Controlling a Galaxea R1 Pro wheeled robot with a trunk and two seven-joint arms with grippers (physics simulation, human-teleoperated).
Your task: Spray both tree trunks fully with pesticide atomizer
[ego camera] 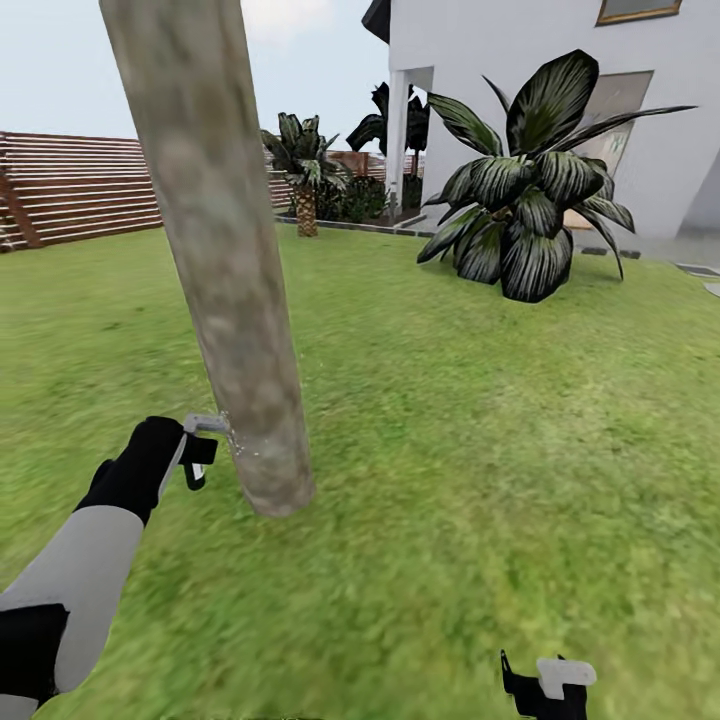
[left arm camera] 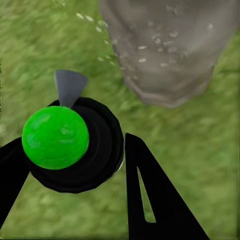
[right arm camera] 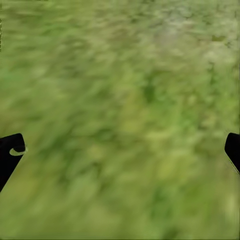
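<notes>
A thick, pale, mottled tree trunk point(ego camera: 225, 270) leans up from the garden lawn just ahead of me. My left gripper point(ego camera: 196, 452) is shut on the pesticide atomizer point(ego camera: 207, 424), held low beside the trunk's base with the grey nozzle toward the bark. White droplets speckle the bark there. In the left wrist view the atomizer point(left arm camera: 70, 145) is a dark round body with a green top and a grey nozzle, clamped in the left gripper point(left arm camera: 72, 147), with the trunk point(left arm camera: 165, 50) a little beyond it. My right gripper point(ego camera: 545, 685) hangs open over grass, as the right wrist view point(right arm camera: 120, 150) also shows.
A broad striped-leaf plant point(ego camera: 525, 200) stands at the right by the white house point(ego camera: 560, 90). A brown slat fence point(ego camera: 75, 185) runs along the left. A small palm point(ego camera: 303, 165) grows farther back. Lawn point(ego camera: 480, 420) spreads to the right of the trunk.
</notes>
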